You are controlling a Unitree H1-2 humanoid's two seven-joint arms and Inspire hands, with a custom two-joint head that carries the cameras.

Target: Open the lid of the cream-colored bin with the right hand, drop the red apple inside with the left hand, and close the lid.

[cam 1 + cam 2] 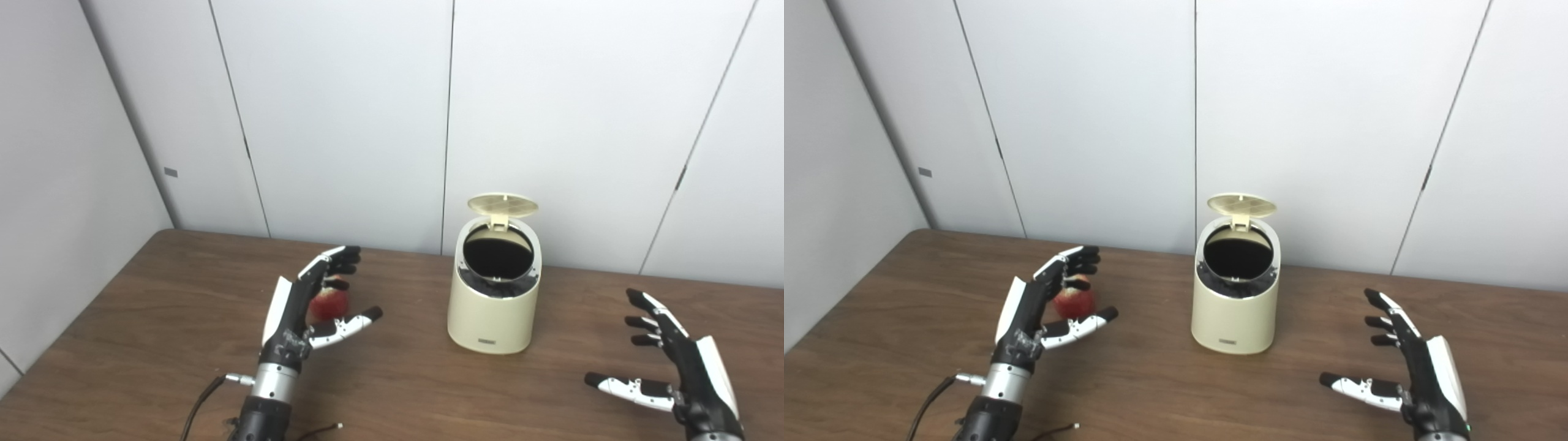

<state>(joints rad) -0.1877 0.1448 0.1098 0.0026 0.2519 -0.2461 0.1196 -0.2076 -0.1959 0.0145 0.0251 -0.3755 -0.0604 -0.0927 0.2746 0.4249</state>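
Left eye view shows the lid point(503, 205) already up on the cream-colored bin point(493, 306) mid-tabletop; left hand point(306, 306) hovers open above the red apple point(329, 304), unlifted; right hand point(680, 361) waits spread wide, empty.

A cream-colored bin point(1236, 303) stands upright on the brown wooden table point(1151, 380), toward its far edge, with its round lid point(1241, 206) swung up behind the dark opening. Toward the table's left edge a red apple point(1074, 302) rests on the surface, and the left hand point(1041, 312) is open in the air above it, not gripping. Near the table's front right, the right hand point(1405, 361) hovers with fingers spread, holding nothing, well apart from the bin.
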